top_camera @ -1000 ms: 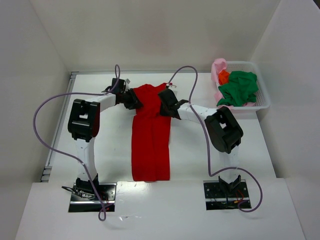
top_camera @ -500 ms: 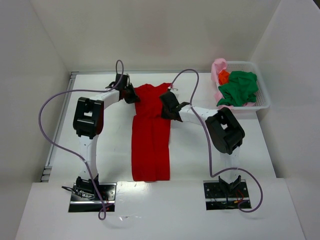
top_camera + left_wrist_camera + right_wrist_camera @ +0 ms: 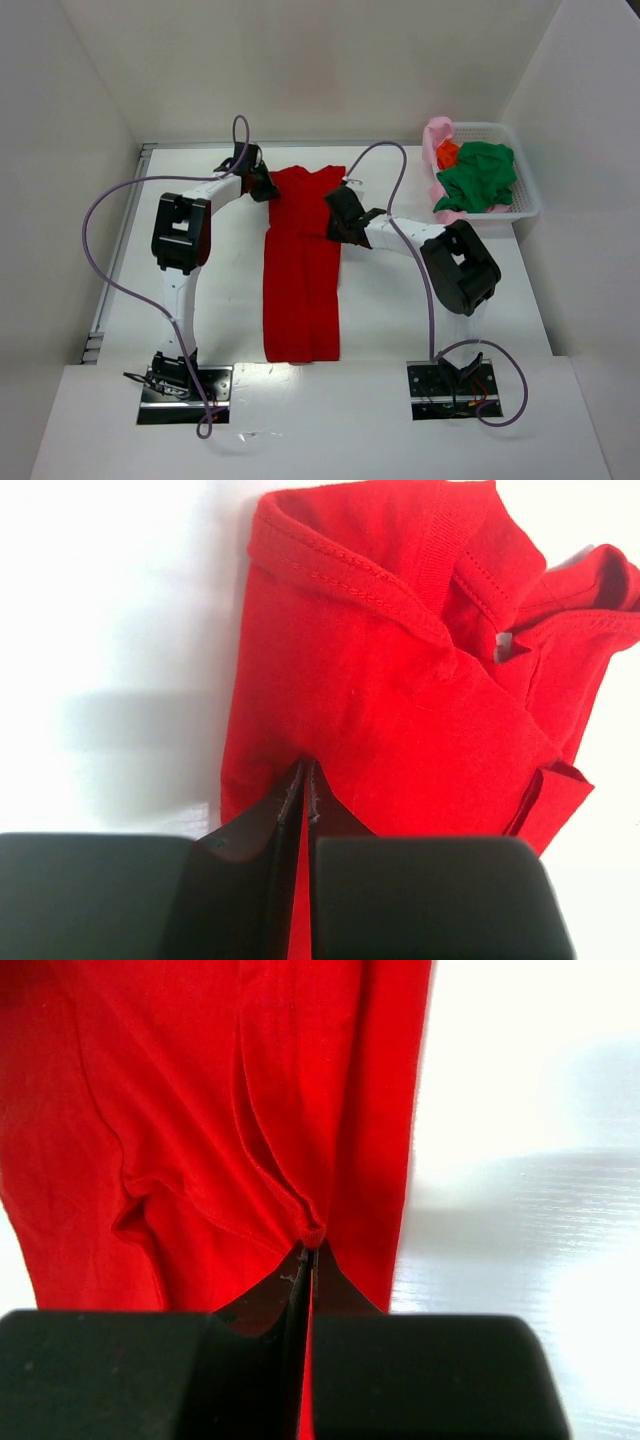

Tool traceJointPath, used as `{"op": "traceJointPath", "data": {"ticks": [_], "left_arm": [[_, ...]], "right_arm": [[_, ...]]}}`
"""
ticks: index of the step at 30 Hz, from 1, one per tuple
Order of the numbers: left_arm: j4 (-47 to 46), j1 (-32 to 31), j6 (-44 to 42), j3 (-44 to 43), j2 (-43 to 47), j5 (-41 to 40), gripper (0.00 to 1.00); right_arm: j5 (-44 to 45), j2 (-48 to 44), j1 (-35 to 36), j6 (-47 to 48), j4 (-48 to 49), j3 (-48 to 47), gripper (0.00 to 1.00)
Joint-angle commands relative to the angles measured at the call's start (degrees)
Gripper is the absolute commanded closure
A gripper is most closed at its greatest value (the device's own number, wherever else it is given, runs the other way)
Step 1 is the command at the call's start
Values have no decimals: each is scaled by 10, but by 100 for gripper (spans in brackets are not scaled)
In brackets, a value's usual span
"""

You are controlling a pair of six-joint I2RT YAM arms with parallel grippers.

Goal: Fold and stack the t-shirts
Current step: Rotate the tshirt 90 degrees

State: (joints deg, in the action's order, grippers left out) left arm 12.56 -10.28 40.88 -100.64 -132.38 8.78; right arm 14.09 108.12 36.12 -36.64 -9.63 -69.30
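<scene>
White table [image 3: 225,300]: left pincer [image 3: 303,772], right pincer [image 3: 308,1252] each clamp red t-shirt [image 3: 300,290]; basket [image 3: 524,208] visible overhead only.

The orange t-shirt [image 3: 447,153] is mostly hidden behind the green t-shirt [image 3: 480,175] in the basket [image 3: 485,126].

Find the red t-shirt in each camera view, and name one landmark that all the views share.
Top view: the red t-shirt lies as a long strip in the centre.
Left wrist: it fills the centre and right; the left claw is shut on its edge.
Right wrist: it fills the left and centre; the right claw pinches a fold.
Shared landmark: the white table beside it.
</scene>
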Motion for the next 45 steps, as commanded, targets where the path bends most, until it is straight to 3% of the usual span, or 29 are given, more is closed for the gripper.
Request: {"op": "traceJointPath", "data": {"ticks": [1, 6, 9, 11, 14, 20, 28, 39, 45], "left_arm": [[16, 4, -10, -16, -28, -24, 89], [21, 4, -10, -22, -28, -24, 88], [21, 4, -10, -22, -28, -29, 88], [21, 4, -10, -10, -23, -29, 88], [21, 9, -10, -4, -17, -29, 88], [10, 9, -15, 1, -17, -3, 84], [10, 9, -26, 1, -17, 16, 82], [10, 9, -31, 1, -17, 21, 82], [10, 9, -31, 1, -17, 21, 82]], "right_arm": [[2, -29, -3, -11, 19, 12, 98], [2, -24, -3, -11, 19, 12, 94], [13, -19, -3, -18, 7, 12, 81], [23, -19, -3, -24, 1, 7, 64], [46, -31, -3, -29, -6, -5, 59], [60, -35, -25, 9, 6, -68, 56], [66, 92, -37, 78, -35, -231, 46], [50, 207, -37, 98, -79, -337, 46], [56, 234, -37, 98, -94, -364, 56]]}}
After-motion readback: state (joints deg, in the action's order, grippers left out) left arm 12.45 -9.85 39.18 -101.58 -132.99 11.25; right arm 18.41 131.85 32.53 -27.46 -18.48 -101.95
